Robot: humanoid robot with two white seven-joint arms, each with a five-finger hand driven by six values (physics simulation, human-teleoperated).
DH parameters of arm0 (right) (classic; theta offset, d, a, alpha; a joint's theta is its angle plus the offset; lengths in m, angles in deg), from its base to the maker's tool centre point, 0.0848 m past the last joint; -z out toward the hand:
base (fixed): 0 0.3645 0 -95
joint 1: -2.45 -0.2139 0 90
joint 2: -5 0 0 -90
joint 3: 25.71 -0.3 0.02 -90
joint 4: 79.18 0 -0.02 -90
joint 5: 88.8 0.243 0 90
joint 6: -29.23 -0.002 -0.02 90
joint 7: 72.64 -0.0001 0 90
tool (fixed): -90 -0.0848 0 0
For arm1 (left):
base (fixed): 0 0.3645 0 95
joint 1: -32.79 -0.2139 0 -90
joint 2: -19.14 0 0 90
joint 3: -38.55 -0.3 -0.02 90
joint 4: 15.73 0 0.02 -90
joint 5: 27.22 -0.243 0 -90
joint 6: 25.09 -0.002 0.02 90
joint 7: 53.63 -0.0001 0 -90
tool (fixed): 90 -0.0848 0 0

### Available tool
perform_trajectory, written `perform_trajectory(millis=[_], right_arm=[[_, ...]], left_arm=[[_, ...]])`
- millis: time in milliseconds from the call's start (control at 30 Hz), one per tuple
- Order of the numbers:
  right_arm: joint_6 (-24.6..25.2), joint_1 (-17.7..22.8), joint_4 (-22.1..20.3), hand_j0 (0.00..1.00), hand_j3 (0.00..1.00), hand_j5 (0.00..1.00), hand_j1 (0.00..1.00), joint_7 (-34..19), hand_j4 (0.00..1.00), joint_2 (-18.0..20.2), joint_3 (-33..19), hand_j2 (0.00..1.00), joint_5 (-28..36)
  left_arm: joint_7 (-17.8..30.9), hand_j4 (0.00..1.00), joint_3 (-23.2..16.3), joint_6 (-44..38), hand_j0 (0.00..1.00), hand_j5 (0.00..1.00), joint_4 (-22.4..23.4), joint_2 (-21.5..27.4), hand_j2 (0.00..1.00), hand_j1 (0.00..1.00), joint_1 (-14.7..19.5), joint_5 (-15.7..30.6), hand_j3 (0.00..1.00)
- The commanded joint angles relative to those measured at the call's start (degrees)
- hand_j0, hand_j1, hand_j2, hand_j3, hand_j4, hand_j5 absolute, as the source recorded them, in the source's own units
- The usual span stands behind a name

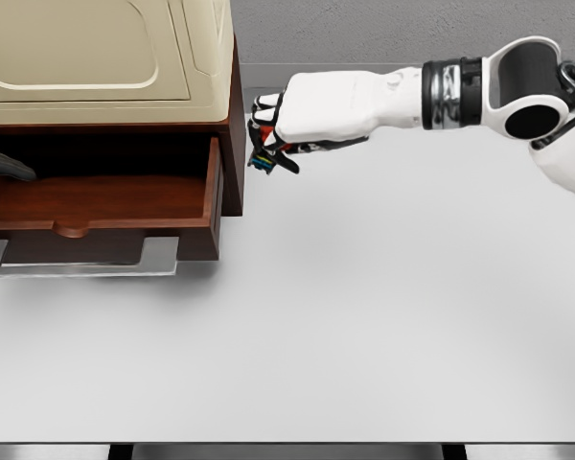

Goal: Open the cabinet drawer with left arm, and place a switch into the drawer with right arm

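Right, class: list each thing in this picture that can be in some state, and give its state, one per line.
drawer: pulled open, nothing visible on its floor
right hand: fingers curled around a small dark item, beside the cabinet
small dark item: held off the table, not in the drawer
left hand: only a sliver shows at the left edge; grip unclear

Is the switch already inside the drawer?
No, the right hand holds the switch beside the cabinet, outside the open drawer.

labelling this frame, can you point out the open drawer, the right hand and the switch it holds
drawer (105, 199): head view, on its bare wooden floor
right hand (318, 113): head view, on the white back of the hand
switch (261, 163): head view, on the small dark part under the fingers
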Motion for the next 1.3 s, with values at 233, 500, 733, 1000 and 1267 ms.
perform_trajectory(millis=[233, 500, 733, 1000, 1267], right_arm=[[0.17, -4.48, -0.59, 0.19, 0.19, 0.19, 0.19, 0.07, 0.19, -3.38, 2.72, 0.19, 3.76], [0.17, -9.93, -0.15, 0.19, 0.19, 0.19, 0.19, 0.07, 0.19, -10.23, 7.38, 0.19, 4.03], [0.17, -14.41, 12.06, 0.19, 0.19, 0.19, 0.19, 0.07, 0.19, -21.13, 13.53, 0.19, 4.12], [0.17, -15.91, 21.38, 0.29, 0.29, 0.29, 0.29, 0.07, 0.29, -25.17, 16.52, 0.29, 3.94], [0.17, -17.05, 22.7, 1.0, 1.0, 1.0, 1.0, 0.07, 1.0, -27.64, 14.59, 1.0, 1.39]], left_arm=[[-0.02, 1.0, 0.01, -0.17, 1.0, 1.0, 0.62, 0.13, 1.0, 1.0, 0.0, 0.41, 1.0], [-0.02, 1.0, 0.01, -0.17, 1.0, 1.0, 0.62, 0.13, 1.0, 1.0, 0.0, 0.41, 1.0], [-0.02, 1.0, 0.01, -0.17, 1.0, 1.0, 0.62, 0.13, 1.0, 1.0, 0.0, 0.32, 1.0], [-0.02, 1.0, 0.01, -0.17, 1.0, 1.0, 0.62, 0.13, 1.0, 1.0, 0.0, 0.06, 1.0], [-0.02, 1.0, 0.01, -0.17, 1.0, 1.0, 0.53, 0.04, 1.0, 1.0, 0.0, -0.03, 1.0]])
